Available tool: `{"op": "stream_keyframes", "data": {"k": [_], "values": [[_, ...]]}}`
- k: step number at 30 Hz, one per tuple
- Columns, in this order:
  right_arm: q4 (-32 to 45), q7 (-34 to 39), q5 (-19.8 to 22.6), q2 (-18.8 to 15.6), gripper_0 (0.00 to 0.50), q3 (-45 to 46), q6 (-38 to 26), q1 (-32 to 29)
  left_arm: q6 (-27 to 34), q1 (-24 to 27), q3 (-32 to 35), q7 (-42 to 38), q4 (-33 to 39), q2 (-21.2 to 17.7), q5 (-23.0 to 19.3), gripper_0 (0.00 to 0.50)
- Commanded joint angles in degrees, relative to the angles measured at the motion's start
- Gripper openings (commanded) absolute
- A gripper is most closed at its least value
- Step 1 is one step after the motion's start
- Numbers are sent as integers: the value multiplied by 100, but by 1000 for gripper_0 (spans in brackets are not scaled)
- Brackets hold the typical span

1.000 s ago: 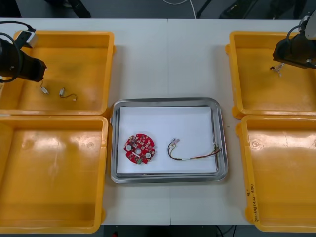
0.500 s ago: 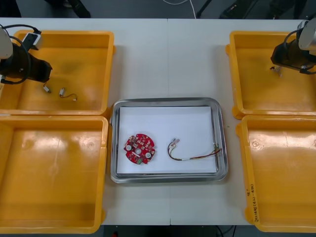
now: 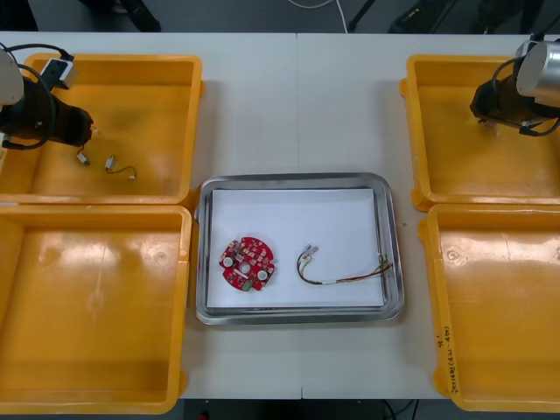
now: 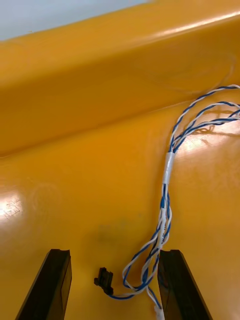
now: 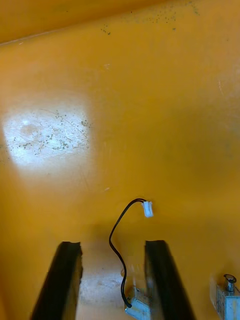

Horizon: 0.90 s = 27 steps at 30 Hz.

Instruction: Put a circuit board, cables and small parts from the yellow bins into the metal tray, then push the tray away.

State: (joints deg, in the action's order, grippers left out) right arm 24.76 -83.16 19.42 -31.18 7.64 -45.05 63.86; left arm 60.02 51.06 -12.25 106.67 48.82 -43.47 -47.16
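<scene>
Since the earlier front picture, your left gripper (image 3: 86, 133) is standing a little more toward 3 o'clock inside the far left bin (image 3: 131, 63). Your right gripper (image 3: 486, 112) is sitting slightly more toward 9 o'clock over the far right bin (image 3: 418, 131). The things in the tray (image 3: 297, 179) are lying where they were.

You are keeping the left gripper's fingers (image 5: 67, 280) apart, and they are holding nothing. A thin black cable (image 5: 119, 240) is lying on the bin floor between them. Its white plug (image 5: 147, 209) is resting just beyond the fingertips, and its other end is joining a metal part (image 5: 137, 304) close to one finger. A second metal part (image 5: 227, 295) is lying outside the fingers, near the first one.

You are also holding the right gripper spread wide, with nothing in it. The blue-white cable (image 4: 167, 170) is lying on the bin floor. Its lower loops are running just beside one finger (image 4: 175, 285), and I cannot tell if they are touching it. Its black plug (image 4: 104, 280) is lying between the two fingers, and the rest is curving away toward the bin wall.

In the front view, the tray is sitting at the table's middle, white inside. The board (image 3: 248, 262) is lying flat toward 8 o'clock in it. The red-yellow cable (image 3: 337, 280) is lying toward 4 o'clock, well apart from the board.
</scene>
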Motion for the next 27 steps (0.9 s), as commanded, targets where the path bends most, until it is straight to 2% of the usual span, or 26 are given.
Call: {"op": "stream_keyframes", "data": {"k": [1,7,14,20,21,23,24,25,27], "values": [[64,-271,-26,77,500,-184,260,21,247,413,109,389,31,49,5,500],[64,-315,-26,86,500,-245,330,-93,1012,571,407,372,119,-56,58,500],[55,-385,9,86,500,-307,436,-243,1583,571,653,222,339,-215,40,500],[64,-403,35,86,500,-315,436,-269,2207,571,1049,-147,374,-276,163,500],[64,-403,35,86,468,-315,436,-269,2260,571,1049,-226,374,-285,181,500],[64,-403,35,86,271,-315,445,-269,2444,571,1049,-507,418,-294,260,500],[64,-403,44,86,199,-315,436,-269,2479,571,1049,-586,427,-294,286,500],[64,-403,53,86,74,-315,436,-269,2541,563,1049,-718,462,-294,401,500],[64,-411,62,86,11,-315,436,-269,2620,571,1049,-894,470,-285,576,500]]}}
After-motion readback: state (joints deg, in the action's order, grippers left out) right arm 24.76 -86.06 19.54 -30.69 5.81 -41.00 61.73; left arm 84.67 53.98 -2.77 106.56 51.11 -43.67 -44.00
